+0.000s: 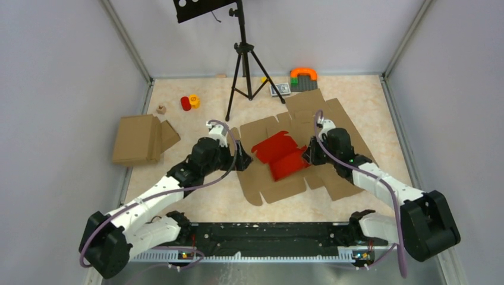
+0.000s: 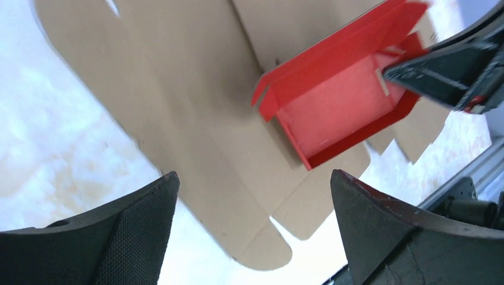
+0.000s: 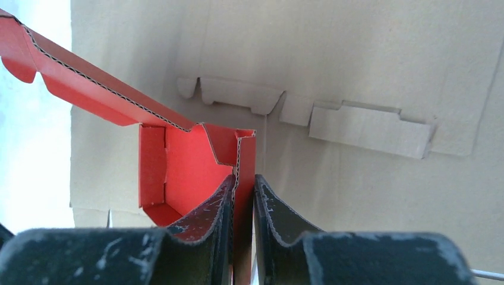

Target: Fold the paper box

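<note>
— while the red box [image 1: 279, 155] sits half built on the brown cardboard sheet [image 1: 279, 189] mid-table, how far are we?
— we judge about halfway: base and some walls stand, the lid flap is not yet shut. our right gripper [image 3: 243, 184] pinches one side wall; our left gripper [image 2: 252, 178] hangs spread wide, holding nothing.
— and around us?
— grey walls [image 1: 59, 89], a beige table [image 1: 214, 208], a folded brown box [image 1: 142, 138] at left, a black tripod [image 1: 242, 65], small toys [image 1: 303, 77] at the far edge.

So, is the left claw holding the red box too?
No, the left gripper hangs open and clear of the paper box; only the right gripper pinches its wall.
</note>
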